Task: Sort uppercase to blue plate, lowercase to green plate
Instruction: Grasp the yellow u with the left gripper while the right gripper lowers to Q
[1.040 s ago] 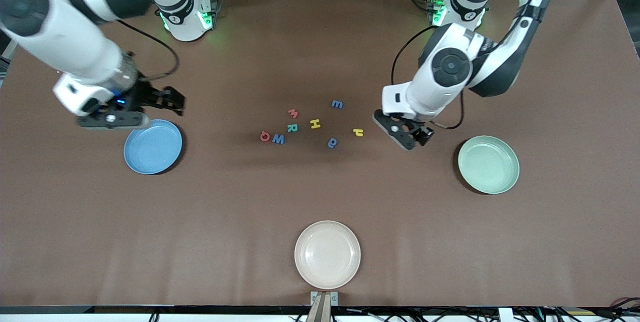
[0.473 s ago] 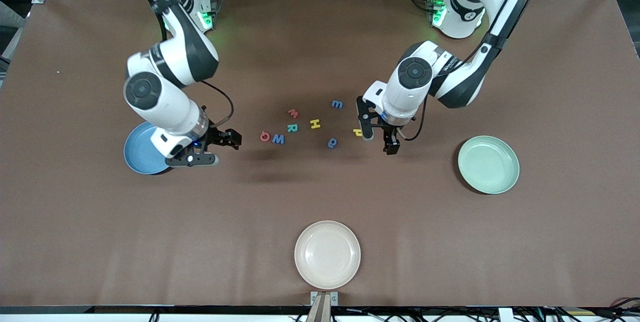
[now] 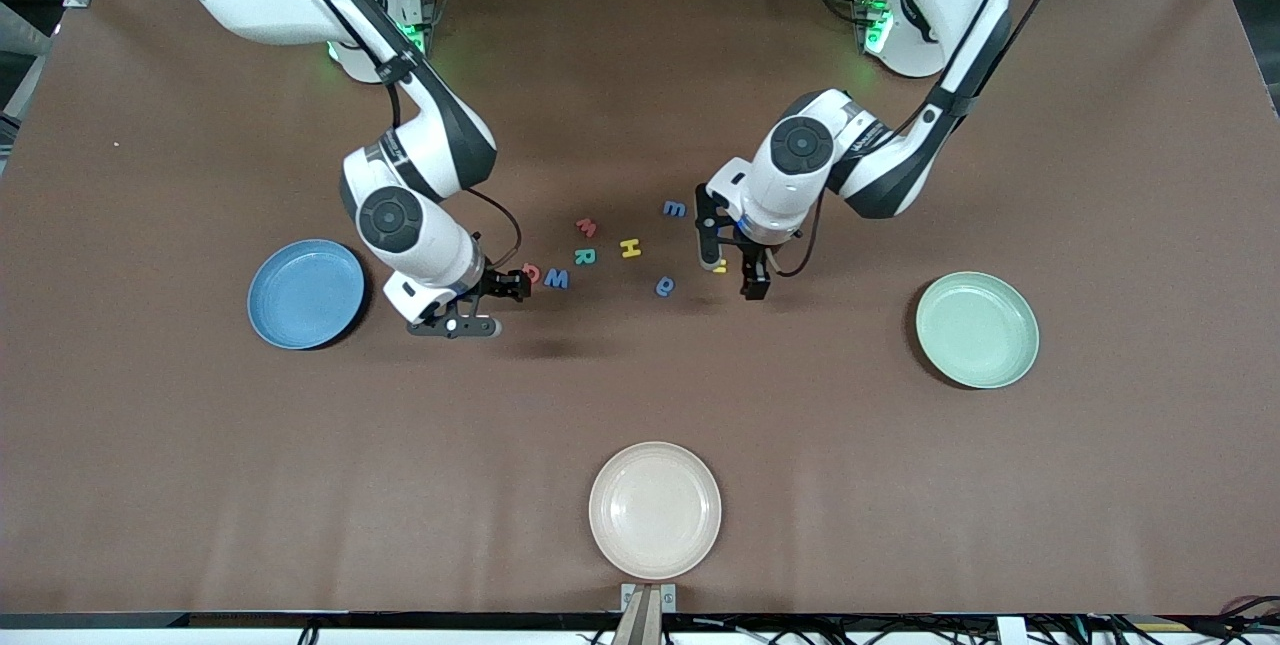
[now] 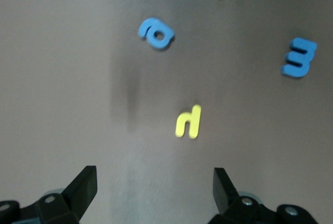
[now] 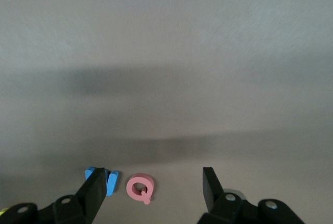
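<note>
Eight foam letters lie loose near the middle of the tabletop, none yet on a plate. We have brought both arms in from the plates' side of the cluster over the last second.

Our right gripper (image 3: 487, 307), which hung over the rim of the blue plate (image 3: 305, 293) a second ago, now hangs low over the table just beside the red Q (image 5: 140, 187). Its fingers are apart and hold nothing. In the right wrist view the Q sits between them and the blue W (image 5: 102, 174) lies by one finger. The blue plate sits toward the right arm's end of the table, well apart from the letters.

Our left gripper (image 3: 732, 265) has come from beside the green plate (image 3: 977, 329) to sit over the yellow h (image 4: 188, 121). Its fingers stand wide and empty, with the h between them in the left wrist view. The blue a (image 4: 156, 31) and the blue m-like letter (image 4: 300, 57) lie near it, and the yellow H (image 3: 629, 248), teal R (image 3: 584, 256) and red m-like letter (image 3: 586, 226) sit in the cluster. The green plate waits toward the left arm's end.

We judge both arms are at the reach-and-descend stage, each lined up on a first letter for its own plate. The cream plate (image 3: 655, 510) near the front edge has no part in this.
</note>
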Controlling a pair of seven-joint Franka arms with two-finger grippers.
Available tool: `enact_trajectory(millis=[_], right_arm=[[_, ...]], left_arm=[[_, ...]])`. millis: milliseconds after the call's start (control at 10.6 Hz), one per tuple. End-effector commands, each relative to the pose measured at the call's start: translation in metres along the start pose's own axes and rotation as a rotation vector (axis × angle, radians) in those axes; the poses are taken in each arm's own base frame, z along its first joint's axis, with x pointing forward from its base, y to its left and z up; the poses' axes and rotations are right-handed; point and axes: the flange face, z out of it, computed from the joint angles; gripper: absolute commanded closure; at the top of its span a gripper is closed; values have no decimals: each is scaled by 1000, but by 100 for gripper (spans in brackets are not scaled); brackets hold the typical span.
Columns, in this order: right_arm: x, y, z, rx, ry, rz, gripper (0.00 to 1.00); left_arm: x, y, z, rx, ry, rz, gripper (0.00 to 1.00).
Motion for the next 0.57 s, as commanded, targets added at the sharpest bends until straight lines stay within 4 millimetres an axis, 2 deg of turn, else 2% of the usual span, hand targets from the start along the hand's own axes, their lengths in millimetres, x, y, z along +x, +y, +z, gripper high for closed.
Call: enact_trajectory(millis=[0, 473], right_arm=[[-7, -12, 9, -26, 1, 4, 23], [-32, -11, 53, -47, 8, -58, 24]], left_arm=[[12, 5, 16, 32, 10, 69, 4], [19, 12, 39, 8, -4, 95, 8]])
